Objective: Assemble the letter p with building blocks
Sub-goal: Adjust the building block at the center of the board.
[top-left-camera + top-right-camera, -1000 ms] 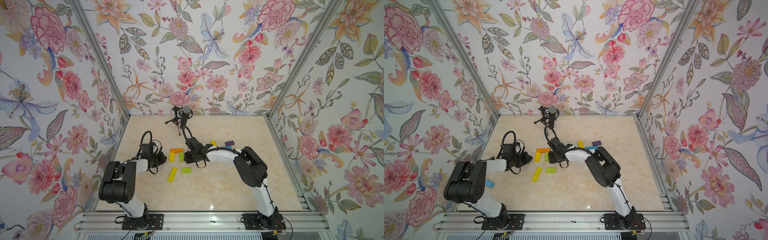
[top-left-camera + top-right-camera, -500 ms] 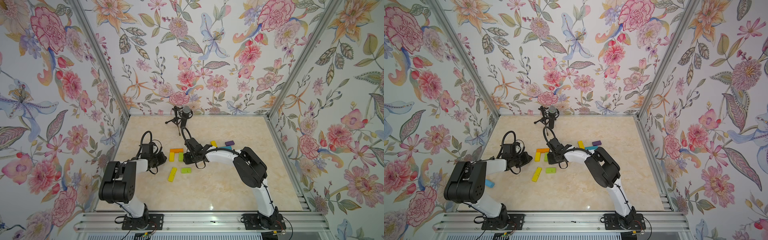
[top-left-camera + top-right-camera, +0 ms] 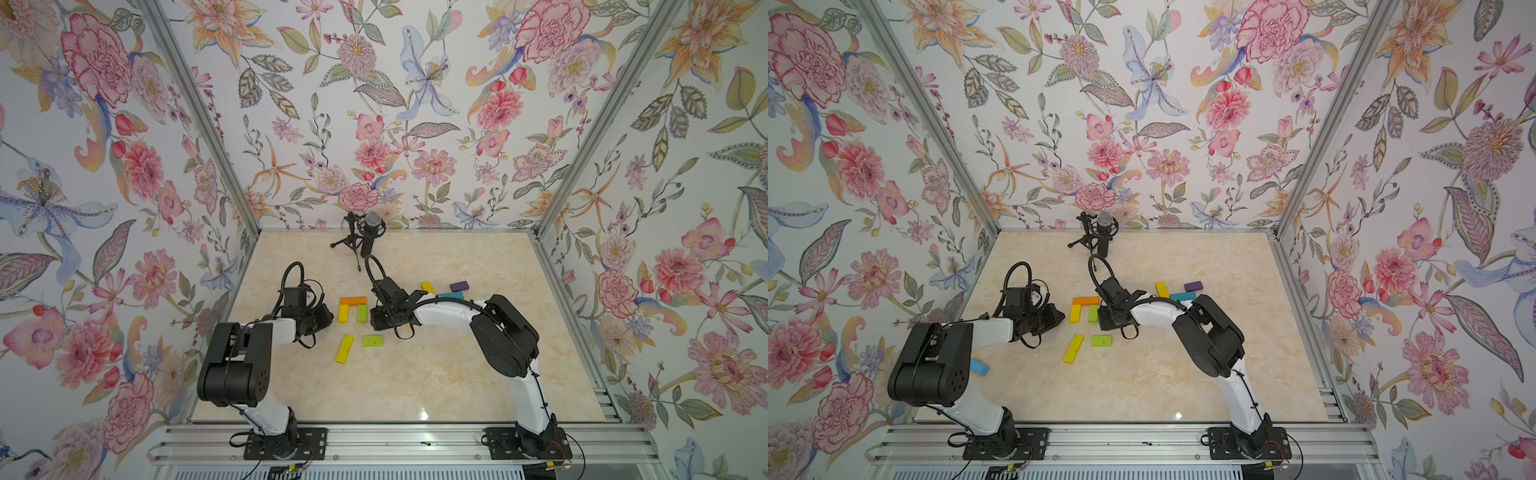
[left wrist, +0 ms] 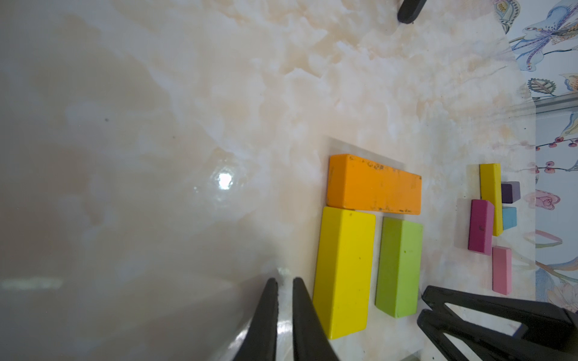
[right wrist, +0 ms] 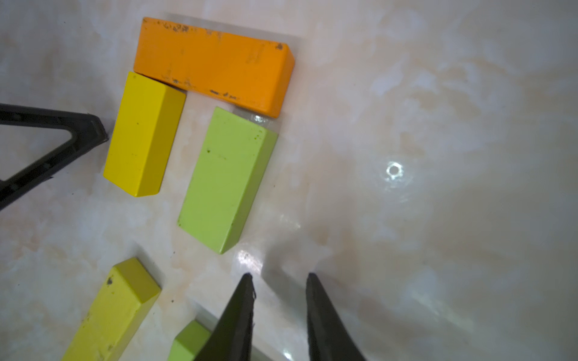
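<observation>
Jaws of your left gripper (image 4: 285,280) sit almost pressed together, only a thin slit between them, pinching nothing; the tips are down by the marble tabletop (image 3: 415,374), just beside the long edge of the short yellow block (image 4: 342,272). Jaws of your right gripper (image 5: 278,275) are spread partway and empty, with the tips near the end of the lime green block (image 5: 226,178) and apart from it. The orange block (image 3: 353,301) lies across the far ends of these two. The short yellow block touches it; whether the lime green block touches it or stops just short, you cannot tell. Yellow and lime run parallel with a gap between. Loose nearer the robot are the long yellow block (image 3: 345,348), tilted, and the second lime block (image 3: 372,340) just beside it. Beyond the right arm are the far yellow block (image 3: 427,287), purple block (image 3: 459,286), teal block (image 3: 451,296), magenta block (image 4: 480,226) and pink block (image 4: 501,270). A blue block (image 3: 979,366) lies by the left arm. The microphone (image 3: 371,232) stands at the back.
</observation>
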